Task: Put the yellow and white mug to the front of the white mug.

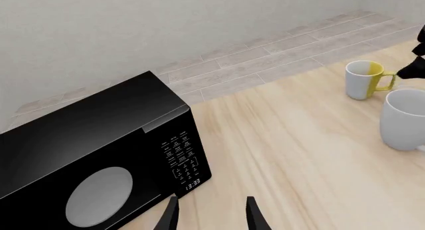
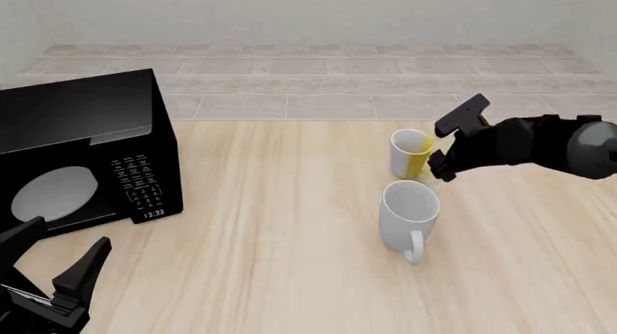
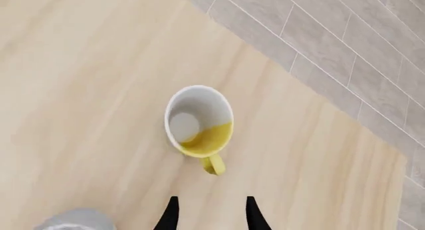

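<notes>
Two grippers here, so starting nearest the camera: the left gripper (image 2: 58, 265) sits in the lower left corner of the front view, fingers spread wide, holding nothing. Just above it there's a black microwave (image 2: 82, 153) at the left edge. Lower centre-right stands the white mug (image 2: 410, 211), upright, handle pointing toward the bottom of the frame. Right behind it, a bit higher in the frame, is the yellow and white mug (image 2: 411, 153), also upright. The right gripper (image 2: 441, 164) comes in from the right edge, tips right beside that mug's handle, fingers parted around nothing, not gripping yet as far as I can tell.
</notes>
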